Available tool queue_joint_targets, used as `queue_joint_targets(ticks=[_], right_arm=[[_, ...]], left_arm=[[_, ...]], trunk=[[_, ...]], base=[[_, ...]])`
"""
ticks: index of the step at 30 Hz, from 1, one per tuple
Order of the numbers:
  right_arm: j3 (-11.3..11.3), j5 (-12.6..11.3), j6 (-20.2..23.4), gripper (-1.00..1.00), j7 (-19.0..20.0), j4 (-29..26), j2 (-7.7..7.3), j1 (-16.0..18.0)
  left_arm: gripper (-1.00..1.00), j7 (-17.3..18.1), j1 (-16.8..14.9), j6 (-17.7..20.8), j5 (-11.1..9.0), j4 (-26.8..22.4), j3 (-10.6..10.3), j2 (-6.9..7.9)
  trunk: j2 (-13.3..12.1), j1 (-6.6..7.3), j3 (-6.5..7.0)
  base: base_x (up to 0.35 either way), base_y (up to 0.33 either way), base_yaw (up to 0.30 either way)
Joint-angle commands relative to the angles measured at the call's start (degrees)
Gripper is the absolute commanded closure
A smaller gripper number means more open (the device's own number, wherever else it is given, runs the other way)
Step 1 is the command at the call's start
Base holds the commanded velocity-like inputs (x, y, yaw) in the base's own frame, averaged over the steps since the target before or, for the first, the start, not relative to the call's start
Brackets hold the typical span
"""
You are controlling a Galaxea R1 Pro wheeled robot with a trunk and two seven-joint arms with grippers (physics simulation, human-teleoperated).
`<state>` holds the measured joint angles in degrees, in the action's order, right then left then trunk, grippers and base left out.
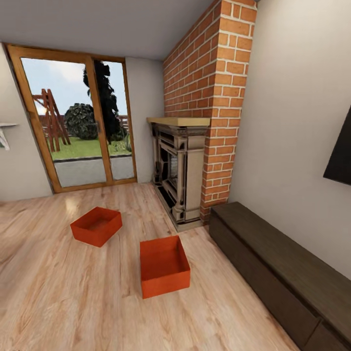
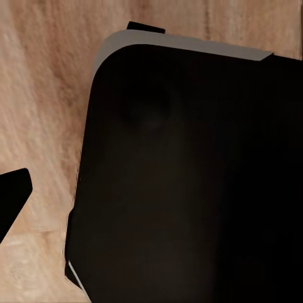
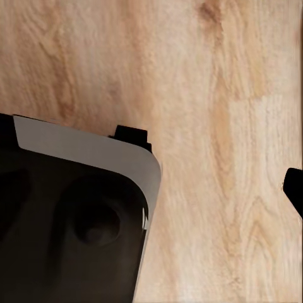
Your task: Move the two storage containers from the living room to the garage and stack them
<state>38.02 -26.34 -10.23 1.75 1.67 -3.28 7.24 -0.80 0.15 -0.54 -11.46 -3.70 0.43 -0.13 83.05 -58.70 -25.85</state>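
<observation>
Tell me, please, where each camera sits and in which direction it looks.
Head view: high on the robot, looking forward and down at two orange boxes, the brick fireplace and the dark bench.
Left wrist view: looking down at the robot's dark base.
Right wrist view: looking down at the base.
All three views share the wood floor.

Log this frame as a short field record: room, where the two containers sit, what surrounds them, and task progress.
room: living room, wood-plank floor
near container: on floor, upright, empty
far container: on floor toward glass door, apart from the near one
fireplace: right of containers, under brick chimney
bench: dark, low, along right wall
TV: black, on right wall
progress: neither container picked up yet
</observation>
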Motion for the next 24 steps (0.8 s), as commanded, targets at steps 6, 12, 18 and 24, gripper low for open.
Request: queue_joint_targets(ticks=[6, 12, 18, 24], right_arm=[[0.5, -0.6, -0.3, -1.0, 0.2, 0.2, 0.03, 0.1], [0.5, -0.6, -0.3, -1.0, 0.2, 0.2, 0.03, 0.1], [0.5, -0.6, -0.4, -1.0, 0.2, 0.2, 0.03, 0.1], [0.5, -0.6, -0.4, -1.0, 0.2, 0.2, 0.05, 0.1]], left_arm=[[-1.0, -0.1, 0.0, -0.1, -0.4, -0.1, 0.0, 0.01], [-1.0, -0.1, 0.0, -0.1, -0.4, -0.1, 0.0, 0.04], [-1.0, -0.1, 0.0, -0.1, -0.4, -0.1, 0.0, 0.04], [-1.0, -0.1, 0.0, 0.0, -0.4, -0.1, 0.0, -0.03]], trunk=[[0.0, -0.03, -0.05], [0.0, -0.03, -0.05], [0.0, -0.03, -0.05], [0.0, -0.03, -0.05]], base=[[0.306, -0.12, 0.268], [0.306, -0.12, 0.268], [0.306, -0.12, 0.268], [0.306, -0.12, 0.126]])
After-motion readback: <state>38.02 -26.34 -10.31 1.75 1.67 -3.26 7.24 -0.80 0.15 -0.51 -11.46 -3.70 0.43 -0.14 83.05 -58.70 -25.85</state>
